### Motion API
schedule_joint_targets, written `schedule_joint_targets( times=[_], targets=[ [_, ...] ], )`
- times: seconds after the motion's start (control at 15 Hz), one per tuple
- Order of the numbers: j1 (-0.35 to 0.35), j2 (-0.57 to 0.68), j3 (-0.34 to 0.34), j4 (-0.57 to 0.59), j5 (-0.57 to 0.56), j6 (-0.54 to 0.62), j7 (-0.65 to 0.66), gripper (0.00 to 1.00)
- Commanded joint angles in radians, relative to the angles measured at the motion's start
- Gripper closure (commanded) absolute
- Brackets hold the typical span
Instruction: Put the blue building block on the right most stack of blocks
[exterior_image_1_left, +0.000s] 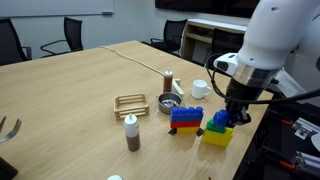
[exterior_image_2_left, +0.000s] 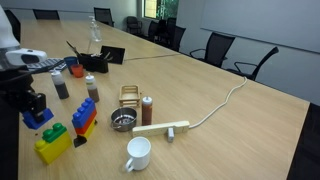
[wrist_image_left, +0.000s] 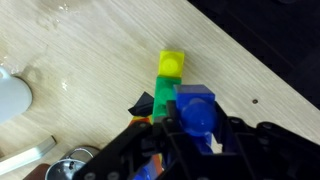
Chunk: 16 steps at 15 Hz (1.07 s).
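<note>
My gripper (wrist_image_left: 197, 128) is shut on the small blue building block (wrist_image_left: 195, 108). It holds the block just above the stack made of a wide yellow brick (wrist_image_left: 172, 62) with a green brick (wrist_image_left: 165, 96) on top. In both exterior views the gripper (exterior_image_1_left: 232, 108) (exterior_image_2_left: 35, 108) hangs over this yellow-and-green stack (exterior_image_1_left: 217, 137) (exterior_image_2_left: 50, 147) near the table edge, with the blue block (exterior_image_1_left: 219, 121) (exterior_image_2_left: 38, 121) at its tips. I cannot tell whether the block touches the stack. The blue-over-red stack with wheels (exterior_image_1_left: 185, 118) (exterior_image_2_left: 85, 119) stands beside it.
A white mug (exterior_image_1_left: 199, 88) (exterior_image_2_left: 138, 153), a metal bowl (exterior_image_1_left: 167, 104) (exterior_image_2_left: 122, 121), a wooden rack (exterior_image_1_left: 130, 102) (exterior_image_2_left: 130, 95) and brown bottles (exterior_image_1_left: 131, 133) (exterior_image_2_left: 147, 110) stand nearby. A white power strip (exterior_image_2_left: 163, 128) with a cable lies on the table. Office chairs surround it.
</note>
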<state>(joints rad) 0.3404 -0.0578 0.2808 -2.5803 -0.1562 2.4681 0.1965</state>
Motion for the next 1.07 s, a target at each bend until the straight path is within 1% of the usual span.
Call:
schedule_joint_targets(
  times=[0.0,0.33,0.4,0.73,0.87,1.0],
  targets=[
    [-0.014,-0.003,0.015,0.000,0.005,-0.002,-0.003,0.65],
    [-0.014,-0.004,0.015,0.000,0.008,-0.002,-0.003,0.65],
    [-0.014,-0.004,0.015,0.000,0.008,-0.002,-0.003,0.90],
    [-0.013,0.024,0.007,0.005,0.074,-0.003,-0.089,0.90],
    [-0.015,0.028,0.003,0.003,0.119,0.002,-0.152,0.90],
    [-0.024,0.021,-0.004,0.004,0.139,0.001,-0.193,0.90]
  ],
)
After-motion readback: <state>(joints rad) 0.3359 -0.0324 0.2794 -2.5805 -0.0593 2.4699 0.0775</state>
